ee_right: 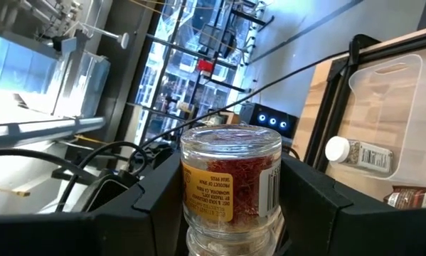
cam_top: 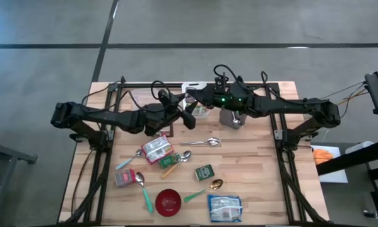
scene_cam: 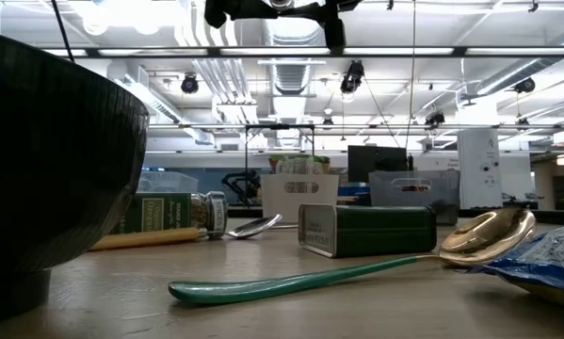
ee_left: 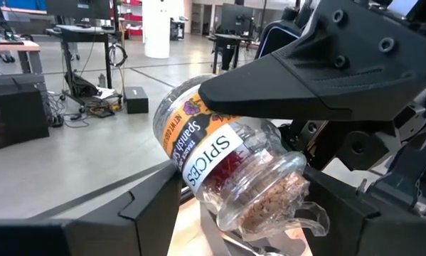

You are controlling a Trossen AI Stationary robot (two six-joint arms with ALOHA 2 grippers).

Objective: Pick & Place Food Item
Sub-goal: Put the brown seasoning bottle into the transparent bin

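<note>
- The spice jar [ee_right: 230, 186] is clear glass with red-orange threads inside and a yellow-orange label printed in black.
- The surface [cam_top: 252, 161] is pale wood in plank stripes, framed in black.
- The bowl [cam_top: 168, 201] is red.
- The tin [scene_cam: 368, 229] is dark green with a silvery end.
- One spoon [scene_cam: 357, 266] has a green handle and a gold bowl.
- The bag [cam_top: 224, 208] is blue and white.
- The container [ee_right: 401, 121] is translucent white.
- Both arms are black.
</note>
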